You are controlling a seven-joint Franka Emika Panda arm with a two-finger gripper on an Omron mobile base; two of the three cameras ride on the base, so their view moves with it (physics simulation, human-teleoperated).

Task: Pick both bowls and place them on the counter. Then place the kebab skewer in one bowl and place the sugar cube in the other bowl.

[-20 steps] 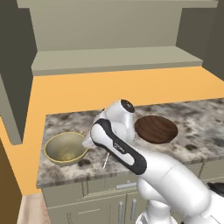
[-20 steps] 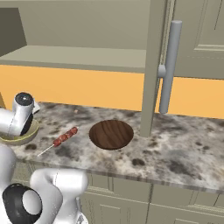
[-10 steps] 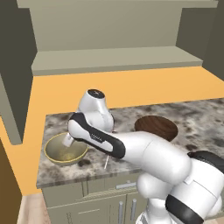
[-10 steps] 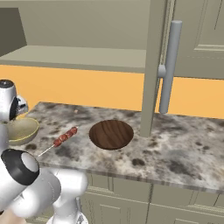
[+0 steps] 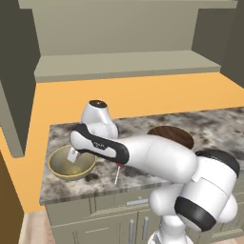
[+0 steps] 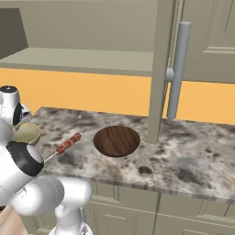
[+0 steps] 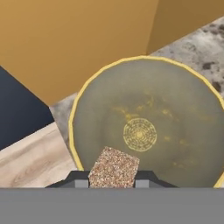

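Observation:
The deep beige-olive bowl [image 5: 71,165] [image 6: 26,133] [image 7: 148,127] stands at the left end of the speckled counter [image 5: 143,125] [image 6: 193,151]. My gripper [image 5: 72,156] [image 7: 112,179] hangs just over this bowl's inside, shut on the speckled tan sugar cube [image 7: 113,168], which sits between the two dark fingertips. The shallow dark brown bowl [image 5: 171,136] [image 6: 116,140] rests empty on the counter to the right. Between the two bowls the kebab skewer [image 6: 68,143] [image 5: 116,174] lies on the stone, partly hidden by my arm in the left base view.
A plain orange surface [image 5: 119,97] runs behind the counter, with an olive-grey shelf [image 5: 124,64] above it. A tall cabinet door with a long grey handle [image 6: 176,69] stands just right of the brown bowl. The counter's left edge lies close beside the beige bowl.
My arm has swung left across the counter, from near the skewer to over the beige-olive bowl. The gripper has stayed shut. Bowls and skewer have not moved.

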